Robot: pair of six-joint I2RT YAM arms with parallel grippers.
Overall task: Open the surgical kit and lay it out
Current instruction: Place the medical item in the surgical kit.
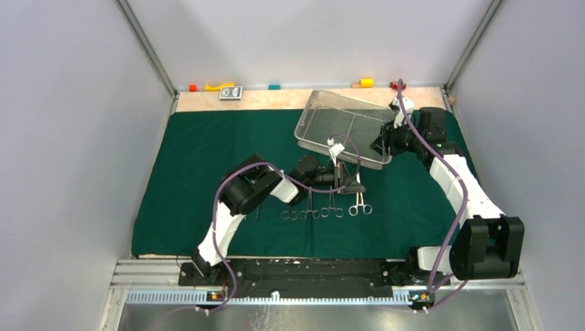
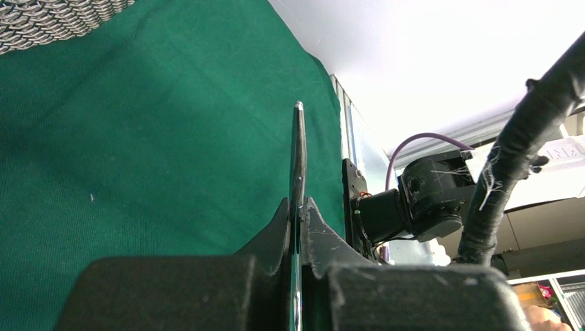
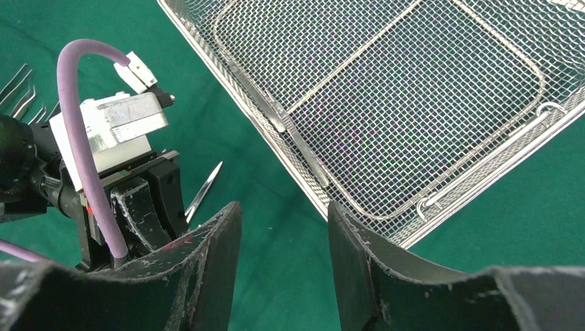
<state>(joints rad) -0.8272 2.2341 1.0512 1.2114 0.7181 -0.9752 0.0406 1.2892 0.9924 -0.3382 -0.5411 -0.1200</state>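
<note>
Cloth first: from overhead the green cloth (image 1: 207,172) lies spread flat, with the mesh tray (image 1: 338,121) sitting askew toward one o'clock and a row of ring-handled clamps (image 1: 324,210) laid side by side at about six o'clock of centre. The left gripper (image 1: 343,182) hovers at that row's twelve o'clock, and the right gripper (image 1: 381,143) sits at the tray's three o'clock edge. Through the left wrist camera the jaws are pinched tight on a slim steel instrument (image 2: 298,152), seen edge-on and pointing to twelve o'clock over bare cloth. Through the right wrist camera the jaws stand half apart with nothing between them, just beside the tray's near corner. The tray holds two slim metal instruments, and a pair of tweezers (image 3: 203,189) lies on the cloth at nine o'clock. The job now, I'd say, is adding the held piece to the row: bring it down level, parallel to its neighbours, rest it on the cloth before letting go, and keep the right arm clear.
</note>
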